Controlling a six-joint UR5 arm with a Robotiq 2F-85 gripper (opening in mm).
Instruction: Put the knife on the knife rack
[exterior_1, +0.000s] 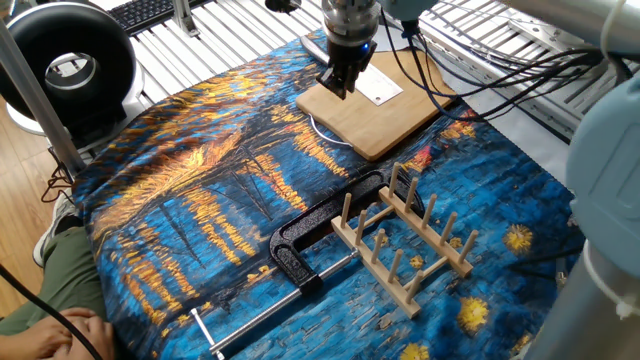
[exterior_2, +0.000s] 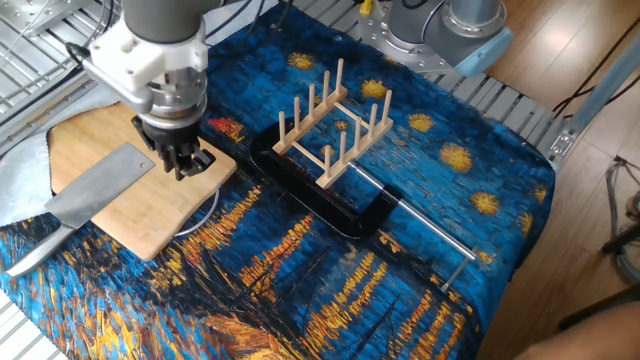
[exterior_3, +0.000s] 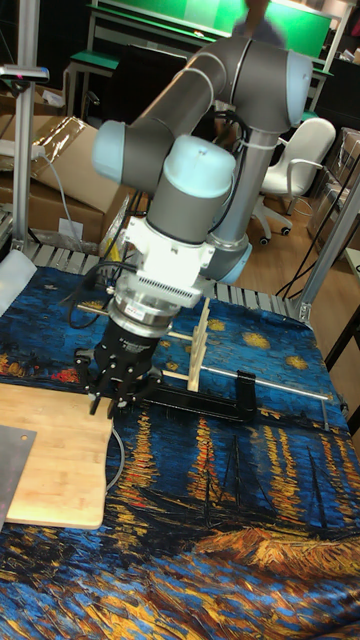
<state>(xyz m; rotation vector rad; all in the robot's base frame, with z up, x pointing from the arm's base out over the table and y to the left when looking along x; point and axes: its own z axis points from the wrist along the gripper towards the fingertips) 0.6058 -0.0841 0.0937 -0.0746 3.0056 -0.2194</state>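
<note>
The knife (exterior_2: 95, 190) lies flat on the bamboo cutting board (exterior_2: 150, 215), its long axis running diagonally: the broad grey blade with its dark dot points toward the board's middle and the gripper, while the handle end sticks out past the board's edge onto the painted cloth (exterior_2: 300, 270). In the one fixed view only a pale patch of blade (exterior_1: 375, 85) shows beside the gripper, the rest hidden behind the tool. In the tall fixed view just a grey corner of it (exterior_3: 12, 465) shows, cut off by the left edge.

The knife rack (exterior_2: 330, 125) stands upright on the cloth, well apart from the knife, its pegs pointing up; a black clamp (exterior_2: 330, 205) with a steel rod lies just beside it. In the tall fixed view the rack is partly hidden behind the arm.

The arm reaches down over the board with the wrist vertical — the gripper (exterior_2: 187, 165) points straight at the board's corner nearest the rack, just beside the blade's end. Its fingers (exterior_3: 105, 395) look slightly parted and hold nothing – the tips do not touch the wood
</note>
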